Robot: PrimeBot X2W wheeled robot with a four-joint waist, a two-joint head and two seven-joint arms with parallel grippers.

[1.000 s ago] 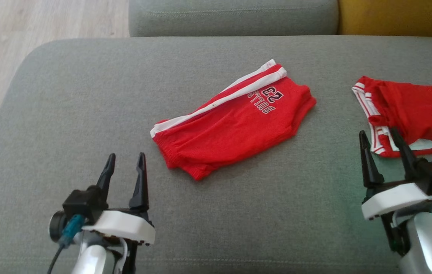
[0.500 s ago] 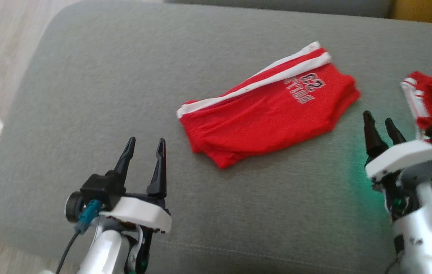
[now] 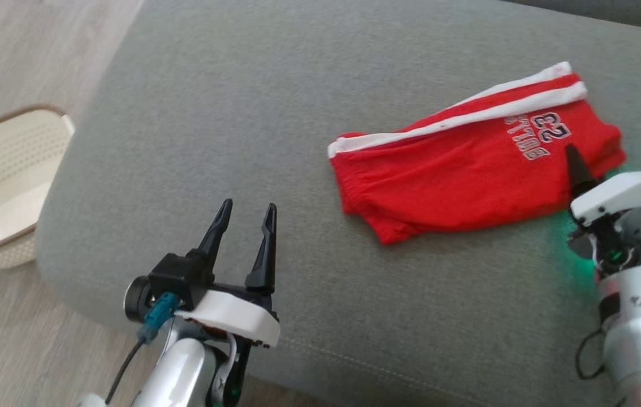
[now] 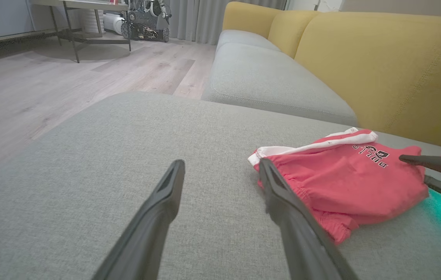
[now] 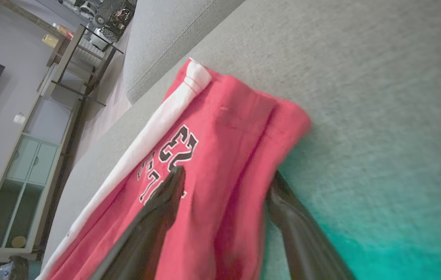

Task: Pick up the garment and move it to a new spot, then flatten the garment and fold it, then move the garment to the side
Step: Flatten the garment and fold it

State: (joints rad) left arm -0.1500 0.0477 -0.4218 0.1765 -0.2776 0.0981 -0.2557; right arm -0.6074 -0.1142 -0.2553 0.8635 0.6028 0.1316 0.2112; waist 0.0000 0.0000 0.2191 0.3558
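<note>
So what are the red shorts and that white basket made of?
The shorts look like soft knitted cloth, maybe cotton or polyester: they are matte and wrinkled, with gathers at the waistband. The basket looks like hard plastic, cream with a brown rim: its walls are smooth and punched with even little holes.

A grey upholstered cushion [image 3: 230, 113] spreads from the centre of the head view. Pale wood-plank floor [image 3: 26, 51] lies at ten o'clock, and a cream perforated basket [image 3: 15, 141] stands on it at nine o'clock. In the left wrist view, a grey sofa seat [image 4: 267, 77] sits at twelve o'clock, its yellow backrest [image 4: 380, 62] at two, and a metal-legged table [image 4: 88, 4] and grey curtains [image 4: 201, 19] at eleven. In the right wrist view, a green glow [image 5: 391, 241] tints the fabric at five o'clock and a glass-door cabinet [image 5: 14, 194] stands at nine.
</note>
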